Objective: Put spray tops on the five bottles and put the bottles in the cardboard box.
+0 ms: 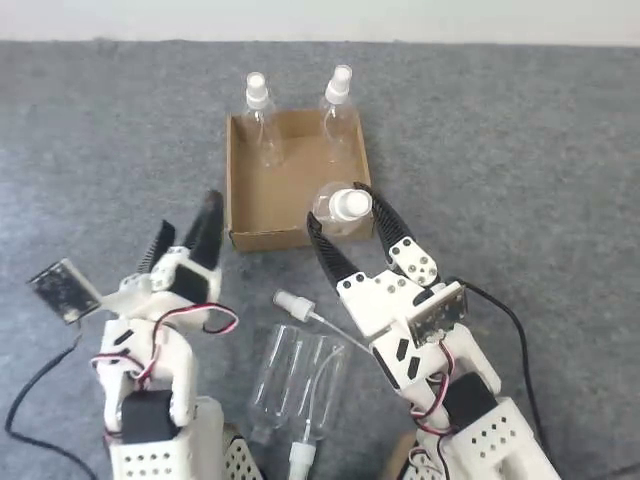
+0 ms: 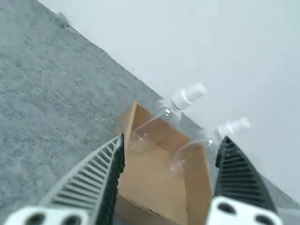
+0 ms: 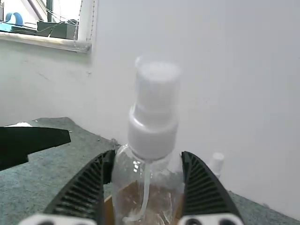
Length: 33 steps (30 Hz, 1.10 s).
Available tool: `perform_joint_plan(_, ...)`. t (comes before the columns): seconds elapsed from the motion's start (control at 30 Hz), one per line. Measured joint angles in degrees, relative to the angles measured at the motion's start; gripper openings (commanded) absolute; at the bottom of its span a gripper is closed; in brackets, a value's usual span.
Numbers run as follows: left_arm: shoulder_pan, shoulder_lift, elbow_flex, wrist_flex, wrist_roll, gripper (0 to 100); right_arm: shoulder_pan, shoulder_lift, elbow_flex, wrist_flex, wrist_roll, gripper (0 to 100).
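Note:
The cardboard box (image 1: 262,205) lies open at the middle of the table. Two clear bottles with white spray tops (image 1: 258,118) (image 1: 338,112) stand along its far wall, and show in the left wrist view as well (image 2: 180,102) (image 2: 230,127). My right gripper (image 1: 338,207) is shut on a third capped bottle (image 1: 346,206), upright over the box's near right corner. In the right wrist view this bottle (image 3: 133,194) stands between the jaws of my right gripper (image 3: 146,157). My left gripper (image 1: 190,212) is open and holds nothing, just left of the box (image 2: 154,183).
Two uncapped clear bottles (image 1: 280,385) (image 1: 322,385) lie side by side between the arm bases. A loose spray top with its tube (image 1: 296,304) lies just beyond them, another (image 1: 303,457) at the near edge. Grey carpet stretches wide on both sides of the box.

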Motion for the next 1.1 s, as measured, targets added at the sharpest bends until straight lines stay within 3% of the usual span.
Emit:
perform_joint_plan(0.43, -2.55, 0.00, 0.00, 0.00, 0.09, 30, 0.09, 0.00, -10.46, 6.77, 0.09, 0.6)
perform_joint_plan(0.6, -2.55, 0.00, 0.79, -3.43, 0.18, 30, 0.00, 0.97, -13.63, 6.95, 3.87, 0.6)
perform_joint_plan(1.1, -2.55, 0.00, 1.32, -5.27, 0.26, 30, 0.00, 32.35, -31.30, 5.71, 4.84, 0.6)
